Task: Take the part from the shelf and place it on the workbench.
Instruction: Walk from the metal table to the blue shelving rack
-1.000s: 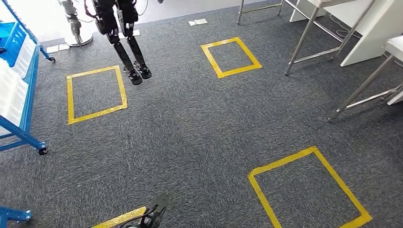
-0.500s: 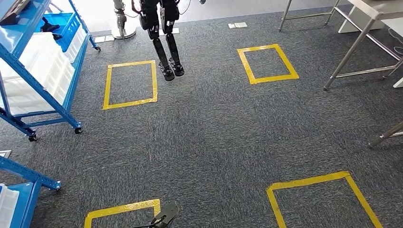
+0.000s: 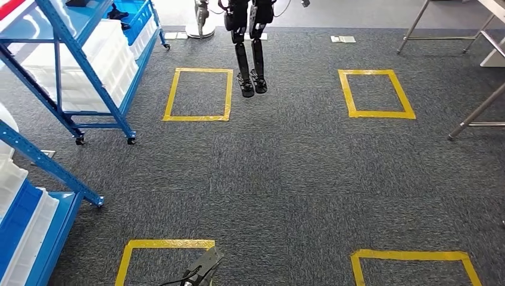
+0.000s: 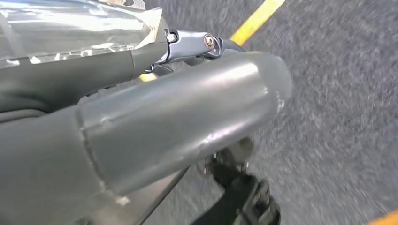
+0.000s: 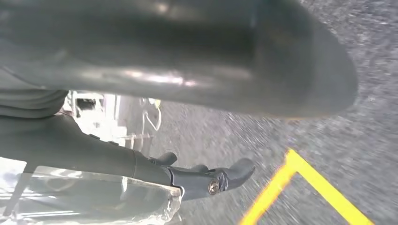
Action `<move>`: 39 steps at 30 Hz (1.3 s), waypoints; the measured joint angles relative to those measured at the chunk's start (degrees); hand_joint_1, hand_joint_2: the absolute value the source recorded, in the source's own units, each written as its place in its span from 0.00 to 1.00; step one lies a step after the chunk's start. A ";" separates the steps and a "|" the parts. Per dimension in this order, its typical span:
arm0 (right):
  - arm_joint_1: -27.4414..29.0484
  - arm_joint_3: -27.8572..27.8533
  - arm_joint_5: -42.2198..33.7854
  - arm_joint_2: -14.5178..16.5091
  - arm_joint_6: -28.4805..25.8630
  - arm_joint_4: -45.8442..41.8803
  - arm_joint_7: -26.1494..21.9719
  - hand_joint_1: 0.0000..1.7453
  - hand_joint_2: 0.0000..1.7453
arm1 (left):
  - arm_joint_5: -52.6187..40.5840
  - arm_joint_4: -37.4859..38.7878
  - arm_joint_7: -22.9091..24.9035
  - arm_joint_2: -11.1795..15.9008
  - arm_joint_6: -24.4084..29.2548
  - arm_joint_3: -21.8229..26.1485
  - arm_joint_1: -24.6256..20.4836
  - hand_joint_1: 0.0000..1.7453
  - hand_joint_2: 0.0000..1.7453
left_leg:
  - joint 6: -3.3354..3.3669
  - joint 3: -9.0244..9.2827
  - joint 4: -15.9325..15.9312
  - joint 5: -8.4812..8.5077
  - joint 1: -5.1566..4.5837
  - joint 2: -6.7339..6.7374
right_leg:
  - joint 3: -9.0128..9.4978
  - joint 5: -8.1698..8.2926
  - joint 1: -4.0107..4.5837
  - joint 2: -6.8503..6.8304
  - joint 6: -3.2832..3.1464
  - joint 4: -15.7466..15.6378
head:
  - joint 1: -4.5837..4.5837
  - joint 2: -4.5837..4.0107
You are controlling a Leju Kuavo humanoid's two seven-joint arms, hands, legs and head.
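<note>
A blue shelf rack (image 3: 89,71) with white and blue bins stands at the far left of the head view. A dark item (image 3: 118,11) lies in its upper blue bin; I cannot tell if it is the part. Steel workbench legs (image 3: 476,112) show at the right edge. My left hand (image 3: 201,271) hangs low at the bottom edge over the carpet. In the left wrist view my left hand (image 4: 178,122) holds nothing, its thumb and dark fingers (image 4: 206,43) stretched apart. In the right wrist view my right hand (image 5: 187,61) is likewise empty, its fingers (image 5: 213,178) extended.
Yellow tape squares (image 3: 198,94) mark the grey carpet at several spots. Another robot's dark legs (image 3: 250,59) stand at the back centre. A second blue rack (image 3: 36,202) with white bins is close at my lower left. More table legs (image 3: 417,21) stand at the back right.
The whole picture has shifted: the camera has swung left. The blue racks have come further into view on the left and the workbench legs have slid toward the right edge.
</note>
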 joint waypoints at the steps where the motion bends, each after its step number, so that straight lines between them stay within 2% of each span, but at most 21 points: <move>1: 0.04 -0.03 0.17 0.08 -0.23 -0.03 -0.29 0.00 0.00 | 1.10 -0.28 -0.20 0.07 -0.43 0.13 -0.01 0.00 0.00 | 0.38 0.09 -0.34 0.33 0.21 -0.76 | -0.89 -1.16 -0.12 1.73 0.04 2.08 | 0.07 0.00; 3: 0.26 -0.02 0.69 0.16 -0.46 -0.04 -0.72 0.00 0.00 | 2.97 -0.63 -0.54 0.10 -1.03 0.29 -0.25 0.00 0.00 | 0.83 -0.13 -0.54 0.71 0.41 -2.47 | -4.25 -4.43 -0.51 5.09 -0.21 9.25 | 0.24 0.00; 5: 0.47 -0.01 1.21 0.12 -0.56 -0.04 -0.91 0.00 0.00 | 4.31 -0.75 -0.70 0.15 -1.19 0.45 -0.36 0.00 0.00 | 0.87 -0.30 -0.50 0.85 0.42 -4.39 | -7.00 -6.20 -0.77 6.09 0.03 14.76 | 0.29 0.00; 7: 0.45 0.00 1.63 0.00 -0.61 -0.04 -1.06 0.00 0.00 | 5.14 -0.77 -0.70 0.25 -0.91 0.61 -0.32 0.00 0.00 | 0.67 -0.30 -0.33 0.93 0.53 -6.22 | -5.91 -4.15 -1.25 6.51 1.16 12.00 | 0.26 0.00; 9: 0.28 0.09 2.05 0.00 -0.67 -0.02 -1.21 0.00 0.00 | 5.99 -0.91 -0.67 0.32 -0.33 0.72 -0.38 0.00 0.00 | 0.12 -0.44 0.08 0.87 0.63 -7.94 | -2.53 -0.70 -1.94 8.46 2.45 4.28 | 0.36 0.00; 11: 0.08 0.21 2.42 0.14 -0.77 0.02 -1.31 0.00 0.00 | 7.02 -1.16 -0.50 0.34 0.30 0.78 -0.42 0.00 0.00 | -0.56 -0.93 0.52 0.88 0.51 -9.13 | -0.77 0.87 -2.17 10.11 2.46 0.12 | 0.48 0.00; 13: -0.03 0.30 2.67 0.20 -0.85 0.04 -1.33 0.00 0.00 | 7.81 -1.34 -0.32 0.43 0.78 0.83 -0.37 0.00 0.00 | -1.03 -1.43 0.60 1.12 0.53 -10.04 | -0.69 1.04 -2.00 9.48 1.76 -0.01 | 0.37 0.00; 14: -0.06 0.34 2.77 0.18 -0.85 0.04 -1.32 0.00 0.00 | 8.03 -1.39 -0.29 0.51 0.91 0.84 -0.30 0.00 0.00 | -1.23 -1.64 0.79 0.98 0.63 -9.70 | -0.68 1.17 -1.98 8.91 1.46 -0.01 | 0.29 0.00; 16: -0.10 0.46 2.88 0.16 -0.86 0.03 -1.31 0.00 0.00 | 8.22 -1.49 -0.23 0.64 1.00 0.86 -0.23 0.00 0.00 | -1.59 -2.92 3.49 -0.83 0.65 -6.66 | -0.68 1.34 -1.80 7.61 0.61 -0.06 | -0.01 0.00; 18: -0.04 0.60 2.92 0.10 -0.87 0.02 -1.32 0.00 0.00 | 8.32 -1.62 -0.21 0.63 1.01 0.86 -0.33 0.00 0.00 | -1.82 -6.05 10.43 -4.55 0.53 -3.16 | -0.73 1.24 -1.35 6.13 -0.15 -0.09 | -0.30 0.00; 20: 0.09 0.66 2.92 0.03 -0.87 0.02 -1.32 0.00 0.00 | 8.34 -1.67 -0.21 0.57 1.00 0.86 -0.30 0.00 0.00 | -1.75 -9.04 16.92 -7.02 0.56 -2.33 | -0.75 1.04 -0.87 4.36 -0.54 -0.08 | -0.33 0.00; 21: 0.08 0.68 2.92 -0.01 -0.87 0.02 -1.32 0.00 0.00 | 8.39 -1.67 -0.20 0.58 1.03 0.87 -0.24 0.00 0.00 | -1.54 -9.26 17.58 -6.81 0.52 -2.23 | -0.72 0.96 -0.66 3.49 -0.67 -0.08 | -0.34 0.00; 23: -0.05 0.80 2.98 0.02 -0.87 0.02 -1.32 0.00 0.00 | 8.74 -1.81 -0.13 0.60 1.52 0.88 -0.16 0.00 0.00 | -0.65 -6.20 12.31 -3.74 0.16 -1.30 | -0.47 0.77 -0.32 2.00 -0.93 -0.09 | -0.34 0.00; 24: -0.11 0.92 3.05 0.06 -0.87 0.02 -1.32 0.00 0.00 | 9.08 -2.07 0.00 0.57 1.98 0.89 -0.17 0.00 0.00 | 0.02 -3.86 8.19 -2.29 -0.35 0.51 | -0.30 0.64 -0.16 1.31 -1.06 -0.09 | -0.32 0.00; 27: -0.18 1.25 3.54 0.19 -0.91 0.02 -1.43 0.00 0.00 | 10.48 -3.28 0.62 0.25 3.39 0.91 -0.17 0.00 0.00 | 1.17 -0.49 1.57 -1.11 -1.80 3.99 | -0.01 0.26 0.33 -0.86 -0.99 -0.13 | -0.29 0.00; 29: -0.36 1.47 3.90 0.20 -0.95 0.01 -1.61 0.00 0.00 | 11.46 -3.86 0.90 0.17 3.92 0.93 0.28 0.00 0.00 | 1.32 -0.40 0.83 -0.72 -1.66 2.32 | 0.12 0.02 0.51 -2.02 -0.67 -0.19 | -0.30 0.00; 31: -0.44 1.73 4.23 0.17 -0.96 -0.02 -1.83 0.00 0.00 | 12.36 -4.34 1.02 0.11 4.29 1.02 0.75 0.00 0.00 | 1.65 0.08 -0.21 0.05 -1.08 0.60 | -0.52 -1.09 0.43 0.71 -0.23 1.85 | -0.27 0.00; 33: -0.33 1.93 4.50 0.06 -0.89 -0.02 -1.96 0.00 0.00 | 13.10 -4.73 1.00 -0.10 4.56 1.11 0.88 0.00 0.00 | 1.92 0.25 -0.71 0.58 -0.70 -1.22 | -3.14 -3.65 0.04 4.93 -0.08 7.89 | -0.17 0.00; 36: -0.19 2.28 4.89 -0.21 -0.69 -0.02 -1.97 0.00 0.00 | 14.00 -4.93 0.95 -0.24 4.83 1.26 1.42 0.00 0.00 | 1.80 0.12 -0.62 0.80 -0.38 -4.33 | -7.05 -5.78 -0.71 6.34 0.70 15.29 | -0.16 0.00; 37: -0.25 2.43 4.99 -0.27 -0.67 -0.02 -1.96 0.00 0.00 | 14.25 -4.93 0.95 -0.21 4.88 1.33 1.65 0.00 0.00 | 1.62 0.13 -0.55 0.82 -0.17 -5.30 | -6.68 -4.77 -1.07 6.43 1.39 14.01 | -0.17 0.00; 39: -0.42 2.69 5.09 -0.29 -0.63 -0.01 -1.95 0.00 0.00 | 14.57 -5.03 0.92 -0.17 4.97 1.41 1.89 0.00 0.00 | 0.95 0.04 -0.16 0.71 0.32 -7.10 | -3.78 -1.26 -2.06 7.89 3.07 6.77 | -0.08 0.00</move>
